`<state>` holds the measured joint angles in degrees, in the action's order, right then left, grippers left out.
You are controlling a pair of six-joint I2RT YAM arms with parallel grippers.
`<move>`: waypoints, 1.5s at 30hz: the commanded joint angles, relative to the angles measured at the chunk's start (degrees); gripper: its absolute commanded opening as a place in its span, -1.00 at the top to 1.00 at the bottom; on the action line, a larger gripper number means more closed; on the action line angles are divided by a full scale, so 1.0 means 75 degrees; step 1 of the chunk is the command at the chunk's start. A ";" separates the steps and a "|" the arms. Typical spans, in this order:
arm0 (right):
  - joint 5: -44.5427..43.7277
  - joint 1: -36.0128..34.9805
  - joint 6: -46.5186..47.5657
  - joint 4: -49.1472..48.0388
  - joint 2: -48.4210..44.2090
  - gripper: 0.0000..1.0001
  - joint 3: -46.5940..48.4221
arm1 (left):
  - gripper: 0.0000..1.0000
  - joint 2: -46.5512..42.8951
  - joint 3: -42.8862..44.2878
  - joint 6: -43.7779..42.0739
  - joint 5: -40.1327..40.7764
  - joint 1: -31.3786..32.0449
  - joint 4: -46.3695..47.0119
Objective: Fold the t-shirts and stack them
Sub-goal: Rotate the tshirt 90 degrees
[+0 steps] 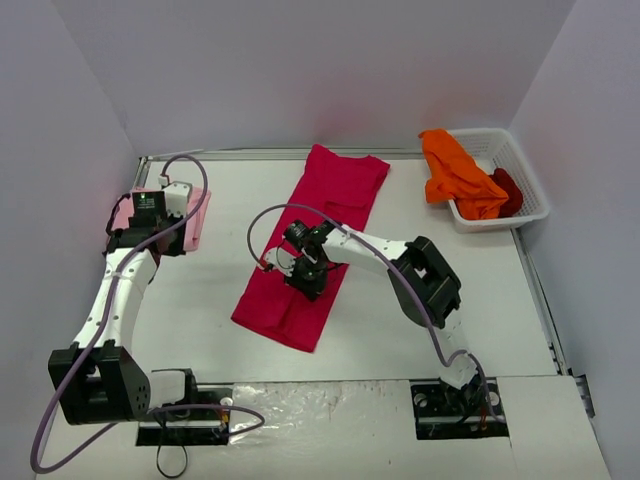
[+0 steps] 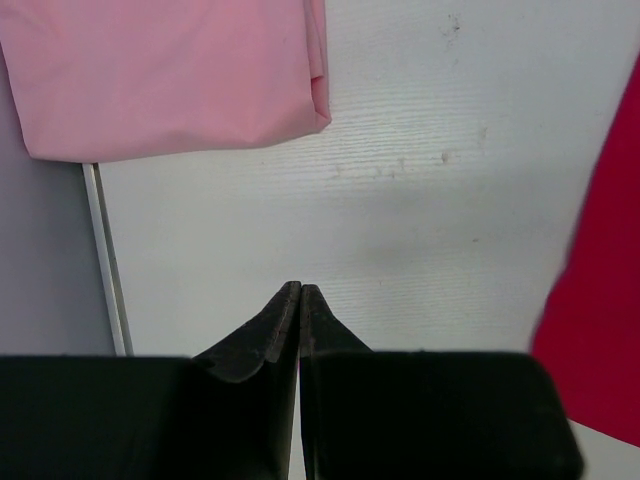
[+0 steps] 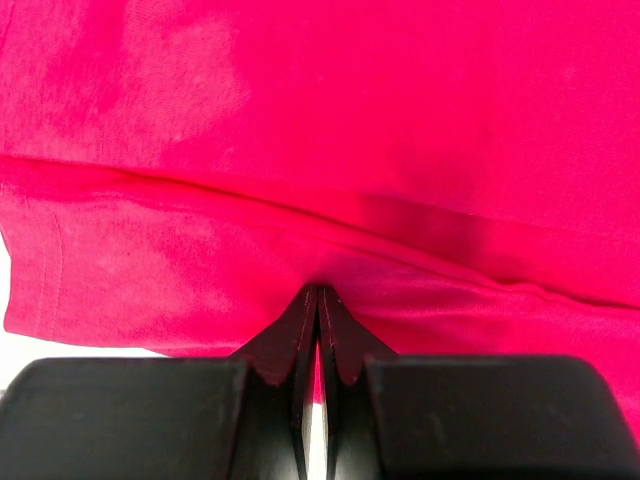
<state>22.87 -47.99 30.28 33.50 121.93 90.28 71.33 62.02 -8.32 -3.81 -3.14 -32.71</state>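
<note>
**Inspector:** White desk (image 1: 200, 300), walled round. Location of shirts?

**Assistant:** Crimson t-shirt (image 1: 318, 235) laid centre as a long folded strip. Pale pink t-shirt (image 1: 196, 215) folded at left edge, likely stack base. Orange t-shirt (image 1: 455, 172) and dark red t-shirt (image 1: 508, 190) waiting in basket (image 1: 532, 180).

**Inspector:** Fingers?

**Assistant:** Left fingers (image 2: 290, 325) pressed together, empty, near pink. Right fingers (image 3: 308, 322) pressed together, tips on crimson crease, probably smoothing. Cloth between them: cannot tell.

Bare table (image 1: 215, 290) lies open at nine o'clock of the crimson shirt (image 1: 340, 185), between it and the pink shirt (image 1: 196, 222). The basket (image 1: 528, 180) blocks the two o'clock corner.
</note>
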 commanded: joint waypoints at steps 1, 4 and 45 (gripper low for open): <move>-0.0401 0.0058 0.0111 0.0784 -0.0213 1.00 -0.0599 | 0.95 -0.0159 0.0215 -0.0063 -0.0264 -0.0051 -0.0021; -0.0495 0.0105 0.0134 0.0796 -0.0483 1.00 -0.0822 | 0.95 -0.0182 0.0203 -0.0063 -0.0288 -0.0051 -0.0045; -0.0706 0.2320 0.0896 0.0866 0.0078 1.00 -0.0905 | 0.95 0.0145 0.0274 -0.0145 -0.0476 0.0172 -0.0092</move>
<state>22.79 -31.92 34.41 44.03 118.10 82.63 72.40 62.02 -8.80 -7.49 -2.20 -33.12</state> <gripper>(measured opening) 0.001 0.026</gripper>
